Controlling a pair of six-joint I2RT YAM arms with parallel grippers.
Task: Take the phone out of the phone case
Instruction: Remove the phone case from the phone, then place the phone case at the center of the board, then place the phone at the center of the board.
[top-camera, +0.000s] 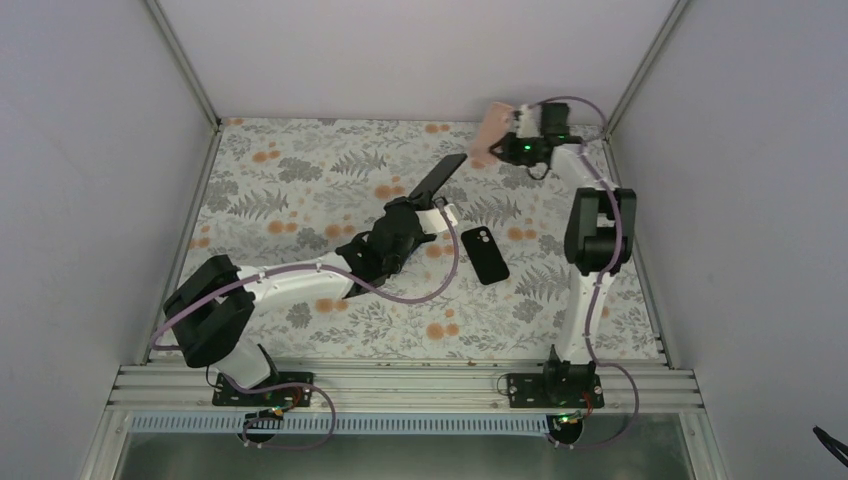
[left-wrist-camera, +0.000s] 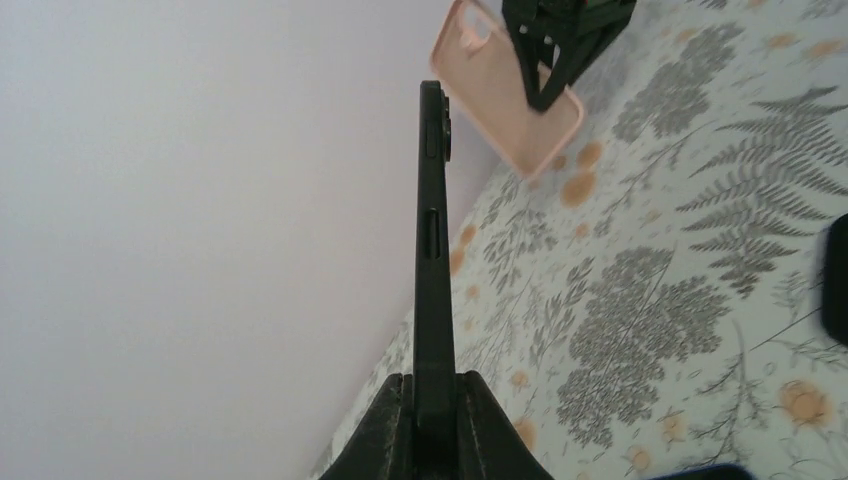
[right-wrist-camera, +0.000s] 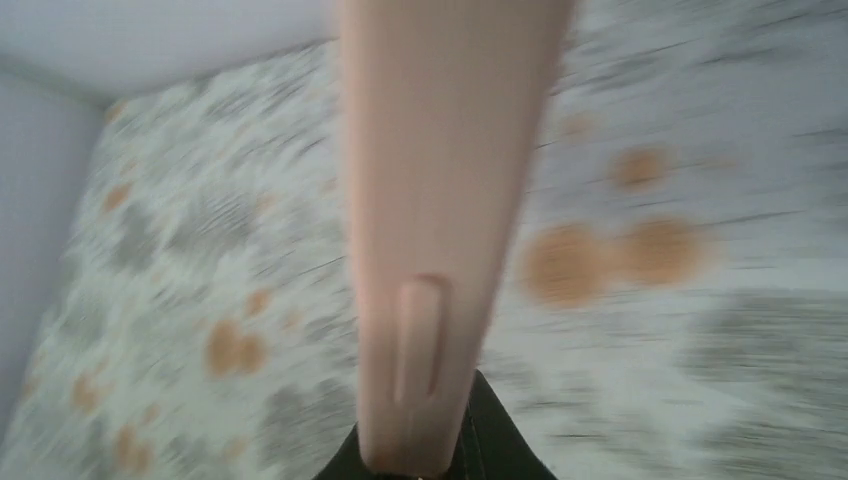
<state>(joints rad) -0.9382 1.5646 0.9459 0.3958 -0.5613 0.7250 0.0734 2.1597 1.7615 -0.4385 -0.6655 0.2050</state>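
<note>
Lying flat on the floral bench, a black phone-shaped slab; aloft, left fingers clamp the phone, right fingers the empty pink phone case.

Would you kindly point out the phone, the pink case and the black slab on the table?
phone (left-wrist-camera: 434, 260): left wrist view, side edge.
phone case (left-wrist-camera: 500, 100): left wrist view, flat face.
black slab (top-camera: 484, 255): top external view, middle.

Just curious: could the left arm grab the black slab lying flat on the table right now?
Probably not yet: the left gripper is shut on the phone, so its jaws are full. The black slab itself lies near, with nothing on it.
</note>
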